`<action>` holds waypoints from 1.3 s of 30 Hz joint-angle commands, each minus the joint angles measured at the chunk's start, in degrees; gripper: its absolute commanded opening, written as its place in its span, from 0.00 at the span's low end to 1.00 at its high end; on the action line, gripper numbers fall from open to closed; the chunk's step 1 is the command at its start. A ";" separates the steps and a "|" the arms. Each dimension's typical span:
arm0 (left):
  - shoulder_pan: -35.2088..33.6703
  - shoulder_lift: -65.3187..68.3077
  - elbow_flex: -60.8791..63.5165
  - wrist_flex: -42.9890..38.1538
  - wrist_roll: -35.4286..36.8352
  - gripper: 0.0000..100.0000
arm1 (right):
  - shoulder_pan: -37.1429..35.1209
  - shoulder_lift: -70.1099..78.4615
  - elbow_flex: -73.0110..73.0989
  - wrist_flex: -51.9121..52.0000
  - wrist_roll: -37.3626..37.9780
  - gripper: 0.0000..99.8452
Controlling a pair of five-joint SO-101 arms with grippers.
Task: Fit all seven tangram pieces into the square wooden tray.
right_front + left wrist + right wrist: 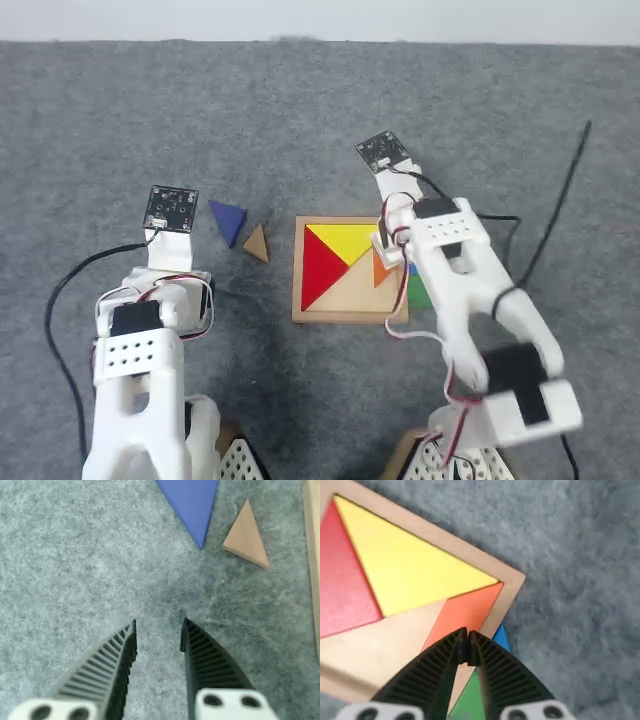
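Note:
The square wooden tray point(348, 315) holds a red triangle point(322, 265), a yellow triangle point(345, 240) and a small orange parallelogram point(470, 610) in its corner by the right arm. My right gripper point(466, 632) is shut, tips low over the orange piece's edge, with nothing seen between them. A green piece point(467, 705) and a blue piece point(502, 639) lie just outside the tray rim point(512, 587), partly under that gripper. Left of the tray, a dark blue triangle point(192, 502) and a plain wooden triangle point(247, 537) rest on the felt. My left gripper point(159, 624) stands open, short of them.
Grey felt covers the whole table. The tray's lower half point(345, 295) is bare wood. A black cable point(560, 200) runs across the felt to the right of the right arm. Both arm bases stand at the near edge.

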 commanded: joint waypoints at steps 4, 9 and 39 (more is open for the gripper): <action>-0.09 -0.44 0.31 -1.14 0.70 0.13 | 2.42 -11.91 1.05 9.54 0.35 0.01; -0.09 -0.44 0.31 -1.14 0.70 0.13 | 7.16 -12.53 6.24 10.33 -0.70 0.07; 3.25 2.11 -6.64 3.08 0.79 0.14 | 7.52 -12.18 12.48 4.88 -12.48 0.22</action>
